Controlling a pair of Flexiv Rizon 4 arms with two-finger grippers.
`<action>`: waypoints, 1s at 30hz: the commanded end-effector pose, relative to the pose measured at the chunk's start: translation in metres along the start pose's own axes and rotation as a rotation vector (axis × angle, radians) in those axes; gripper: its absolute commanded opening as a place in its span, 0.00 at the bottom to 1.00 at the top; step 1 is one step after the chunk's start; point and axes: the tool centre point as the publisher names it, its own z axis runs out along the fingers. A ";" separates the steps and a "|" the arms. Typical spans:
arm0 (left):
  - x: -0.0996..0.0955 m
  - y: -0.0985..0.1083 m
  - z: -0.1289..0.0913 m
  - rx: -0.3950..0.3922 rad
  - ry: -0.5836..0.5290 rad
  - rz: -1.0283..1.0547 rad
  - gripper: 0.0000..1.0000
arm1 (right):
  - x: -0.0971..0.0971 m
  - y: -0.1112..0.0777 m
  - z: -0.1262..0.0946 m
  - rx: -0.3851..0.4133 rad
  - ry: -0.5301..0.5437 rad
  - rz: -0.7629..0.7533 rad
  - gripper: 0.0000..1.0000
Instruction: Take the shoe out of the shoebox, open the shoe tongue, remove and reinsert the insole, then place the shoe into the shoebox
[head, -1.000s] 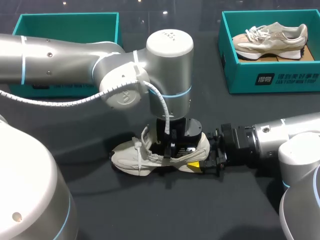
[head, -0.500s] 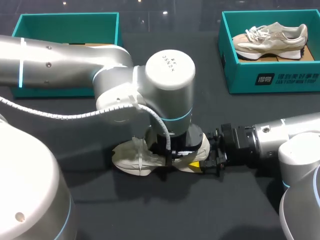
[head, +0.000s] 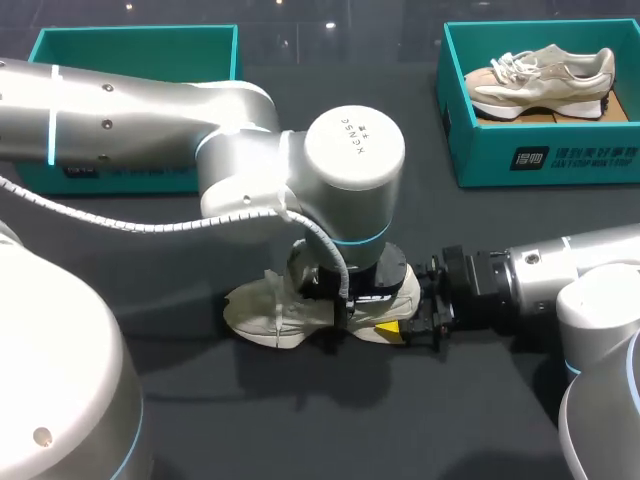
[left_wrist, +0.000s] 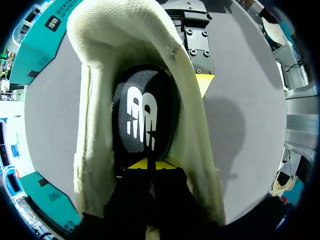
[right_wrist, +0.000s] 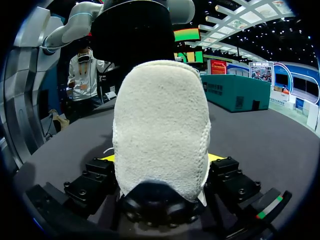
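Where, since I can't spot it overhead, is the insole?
Left wrist view: the insole is inside the shoe, pinched in the left claw.

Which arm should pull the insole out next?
Left: the left gripper sits inside the shoe at the black insole; the right gripper clamps the heel, steadying it.

Head camera looks down on the desk (head: 300, 430) from above-behind. Left wrist camera peers straight into the shoe (left_wrist: 90, 125), very close. Right wrist camera faces its heel (right_wrist: 160, 130) head-on. All share that shoe.
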 end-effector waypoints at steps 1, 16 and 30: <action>-0.016 -0.007 0.024 -0.001 0.024 -0.001 0.00 | 0.002 0.000 0.002 0.004 0.000 -0.001 0.00; -0.008 0.023 -0.011 0.264 0.256 0.008 0.00 | 0.002 0.000 0.002 0.004 0.000 -0.001 0.00; -0.001 0.024 -0.036 0.406 0.266 0.008 0.00 | 0.002 0.000 0.002 0.004 0.000 -0.001 0.00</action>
